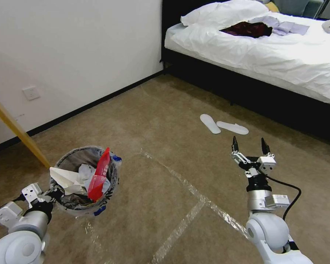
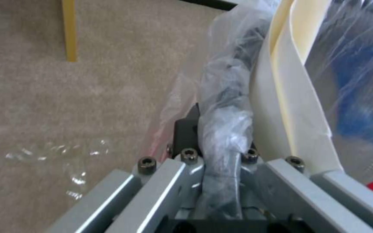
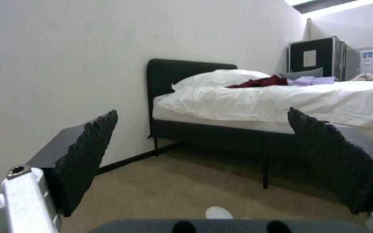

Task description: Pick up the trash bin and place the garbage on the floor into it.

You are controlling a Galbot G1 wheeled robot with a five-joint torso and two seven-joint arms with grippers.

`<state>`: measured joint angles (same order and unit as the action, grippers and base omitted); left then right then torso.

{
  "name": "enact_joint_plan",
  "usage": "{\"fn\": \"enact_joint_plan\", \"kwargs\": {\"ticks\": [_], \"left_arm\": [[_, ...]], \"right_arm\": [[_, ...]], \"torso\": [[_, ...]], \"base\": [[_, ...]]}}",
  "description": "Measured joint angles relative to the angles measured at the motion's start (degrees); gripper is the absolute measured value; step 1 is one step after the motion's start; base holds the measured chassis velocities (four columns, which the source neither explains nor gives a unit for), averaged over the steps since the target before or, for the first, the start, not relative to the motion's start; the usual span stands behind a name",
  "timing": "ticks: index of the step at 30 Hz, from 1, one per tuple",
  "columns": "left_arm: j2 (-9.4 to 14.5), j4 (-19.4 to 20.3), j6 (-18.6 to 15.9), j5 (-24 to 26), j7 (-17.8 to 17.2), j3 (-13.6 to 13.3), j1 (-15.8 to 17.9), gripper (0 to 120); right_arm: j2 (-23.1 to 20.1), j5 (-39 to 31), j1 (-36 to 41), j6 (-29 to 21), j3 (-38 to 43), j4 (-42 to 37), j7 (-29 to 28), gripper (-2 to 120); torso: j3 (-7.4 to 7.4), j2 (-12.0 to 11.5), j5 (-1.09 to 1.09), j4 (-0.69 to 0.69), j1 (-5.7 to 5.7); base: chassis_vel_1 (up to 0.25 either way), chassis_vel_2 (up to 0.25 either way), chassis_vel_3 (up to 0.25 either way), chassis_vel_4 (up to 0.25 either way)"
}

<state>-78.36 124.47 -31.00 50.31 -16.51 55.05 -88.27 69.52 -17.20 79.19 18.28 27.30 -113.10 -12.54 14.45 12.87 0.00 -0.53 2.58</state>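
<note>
**Bin held by its rim, other claw empty**

No writing can be read. The left claw (image 1: 52, 193) is clenched on the near rim of the trash bin (image 1: 85, 178), which stands upright, mouth upward, just beyond the claw above the floor (image 1: 165, 121). White paper (image 1: 64, 179) and a red wrapper (image 1: 99, 178) stick out of it. The right claw (image 1: 250, 147) points forward, fingers spread and empty; two white slippers (image 1: 223, 125) lie just beyond it, the bed (image 1: 267, 47) farther off.

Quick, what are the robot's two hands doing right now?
Left gripper: shut on the trash bin rim.
Right gripper: open, holding nothing.
</note>
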Motion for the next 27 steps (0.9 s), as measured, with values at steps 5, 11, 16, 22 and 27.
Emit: {"fn": "enact_joint_plan", "kwargs": {"ticks": [5,11,16,22,27], "left_arm": [[0.04,-0.30,0.01,0.04,-0.02,0.07,0.08,1],[0.03,-0.41,0.05,0.05,-0.03,0.07,0.24,1],[0.16,-0.41,0.06,0.06,-0.04,0.09,0.25,1],[0.29,-0.24,0.07,0.08,-0.11,0.12,0.14,1],[0.36,-0.09,0.07,0.08,-0.12,0.16,0.02,1]], "right_arm": [[0.02,0.02,-0.29,-0.01,-0.28,0.17,0.01,100],[-0.07,0.03,-0.53,-0.03,-0.35,0.24,0.01,100],[-0.16,0.03,-0.57,-0.06,-0.35,0.23,0.01,100],[-0.23,0.02,-0.58,-0.07,-0.35,0.15,0.02,100],[-0.31,0.02,-0.59,-0.07,-0.35,-0.01,0.02,100]], "torso": [[0.00,0.00,0.00,0.00,0.00],[0.00,0.00,-0.01,0.01,0.00],[0.00,0.00,0.02,-0.01,0.01],[0.00,0.00,-0.01,0.00,0.00],[0.00,0.00,0.00,0.00,0.00]], "base": [[-0.149,0.156,0.146,-0.155],[-0.167,0.165,0.172,-0.158],[-0.170,0.175,0.170,-0.198],[-0.171,0.185,0.184,-0.187],[-0.181,0.180,0.173,-0.174]]}}
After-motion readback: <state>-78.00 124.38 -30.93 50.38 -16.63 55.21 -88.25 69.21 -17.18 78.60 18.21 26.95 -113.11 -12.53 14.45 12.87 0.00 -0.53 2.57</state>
